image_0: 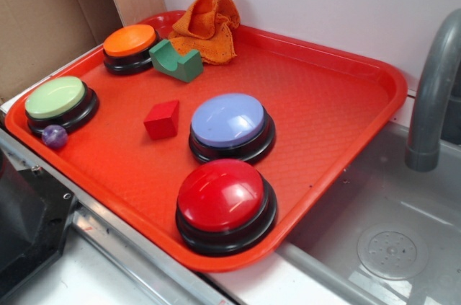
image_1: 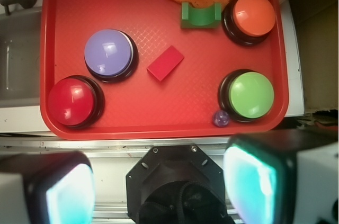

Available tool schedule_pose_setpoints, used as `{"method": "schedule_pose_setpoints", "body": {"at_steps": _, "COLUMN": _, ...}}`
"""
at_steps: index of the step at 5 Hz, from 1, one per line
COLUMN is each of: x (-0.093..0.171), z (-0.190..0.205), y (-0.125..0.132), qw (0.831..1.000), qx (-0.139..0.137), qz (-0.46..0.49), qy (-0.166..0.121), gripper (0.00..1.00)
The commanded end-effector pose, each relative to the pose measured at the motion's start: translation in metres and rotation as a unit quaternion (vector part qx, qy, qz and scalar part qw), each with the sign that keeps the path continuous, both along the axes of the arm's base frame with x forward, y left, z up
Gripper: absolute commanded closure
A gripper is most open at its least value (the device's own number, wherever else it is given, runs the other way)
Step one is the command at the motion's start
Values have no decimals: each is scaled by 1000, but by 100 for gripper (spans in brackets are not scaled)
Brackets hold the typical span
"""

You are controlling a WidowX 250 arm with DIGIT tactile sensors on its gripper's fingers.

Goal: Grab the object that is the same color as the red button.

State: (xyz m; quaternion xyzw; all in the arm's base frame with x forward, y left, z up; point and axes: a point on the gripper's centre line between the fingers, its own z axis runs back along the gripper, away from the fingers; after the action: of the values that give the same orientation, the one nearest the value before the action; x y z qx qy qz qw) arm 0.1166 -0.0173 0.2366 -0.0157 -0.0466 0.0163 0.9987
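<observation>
The small red cube (image_0: 162, 119) sits on the red tray (image_0: 317, 96) near its middle, left of the lavender-blue button (image_0: 230, 126); in the wrist view it shows as a red block (image_1: 165, 63). The red button (image_0: 223, 200) stands at the tray's front edge, also in the wrist view (image_1: 71, 101). My gripper (image_1: 159, 181) is high above and in front of the tray, open wide and empty, both fingertips (image_1: 254, 176) framing the bottom of the wrist view. It does not show in the exterior view.
An orange button (image_0: 130, 45), a green button (image_0: 57, 102), a green notched block (image_0: 176, 61), a purple ball (image_0: 54, 135) and an orange cloth (image_0: 209, 25) are on the tray. A sink with grey faucet (image_0: 436, 89) lies right. The robot's black base (image_1: 177, 187) is below.
</observation>
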Motion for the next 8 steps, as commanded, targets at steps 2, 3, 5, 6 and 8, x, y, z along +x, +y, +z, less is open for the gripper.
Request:
{"method": "schedule_pose_setpoints", "body": {"at_steps": 2, "x": 15, "z": -20, "y": -2, "qw": 998, "qx": 25, "qz": 52, "qy": 21, "gripper": 0}}
{"method": "schedule_pose_setpoints", "body": {"at_steps": 3, "x": 29, "z": -47, "y": -1, "qw": 993, "qx": 19, "qz": 115, "qy": 22, "gripper": 0}}
{"method": "schedule_pose_setpoints", "body": {"at_steps": 5, "x": 61, "z": -101, "y": 20, "qw": 963, "qx": 14, "qz": 269, "qy": 32, "gripper": 0}}
{"method": "schedule_pose_setpoints", "body": {"at_steps": 6, "x": 73, "z": -128, "y": 36, "qw": 941, "qx": 16, "qz": 336, "qy": 42, "gripper": 0}}
{"method": "schedule_pose_setpoints", "body": {"at_steps": 8, "x": 81, "z": -163, "y": 45, "qw": 903, "qx": -10, "qz": 427, "qy": 39, "gripper": 0}}
